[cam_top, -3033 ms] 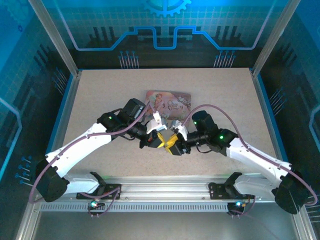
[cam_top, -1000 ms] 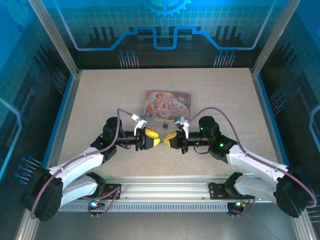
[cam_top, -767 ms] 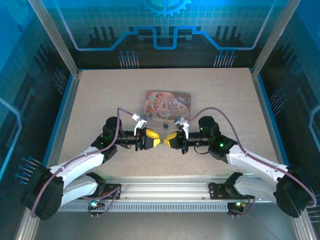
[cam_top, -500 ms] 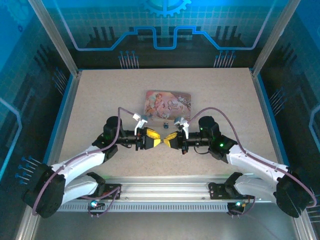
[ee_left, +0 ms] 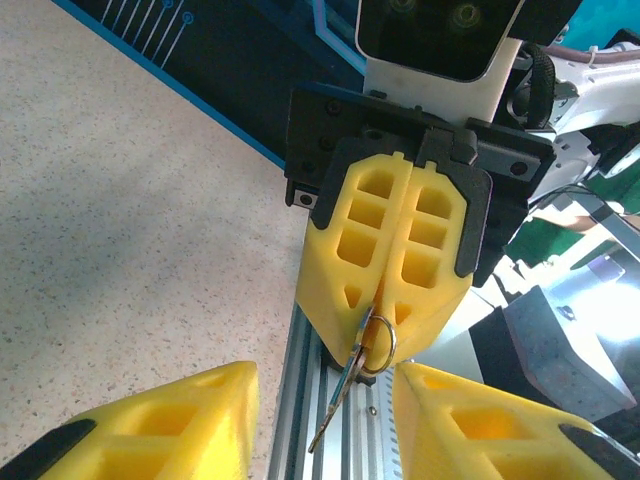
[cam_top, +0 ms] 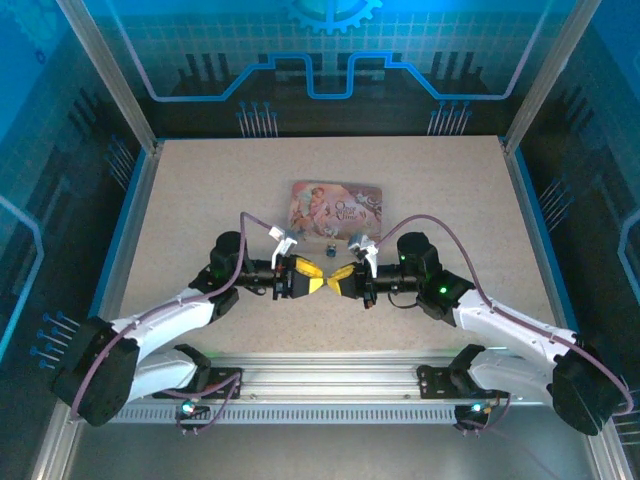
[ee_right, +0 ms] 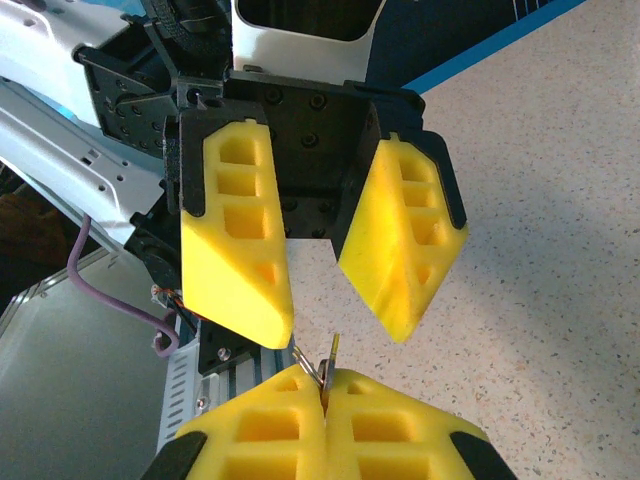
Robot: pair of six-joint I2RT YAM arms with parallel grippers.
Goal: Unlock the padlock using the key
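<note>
Your right claw (ee_left: 378, 305) is pressed together on the key (ee_left: 340, 392), pinching it at the ring end so the blade dangles from the yellow tips, lower centre of the left wrist view. Your left claw (ee_right: 340, 325) faces it tip to tip, spread, with a finger on either side of that blade and touching nothing. Farther up the table (cam_top: 200, 200), the padlock (cam_top: 331, 244) sits alone, just above the gap between the claws and near the lower edge of the pink tin (cam_top: 336, 205). Looks like you're at a handover or regrasp, with no unlocking begun. Next you'll need a firm, straight hold on that loose key, and something steadying the tiny padlock before insertion.
</note>
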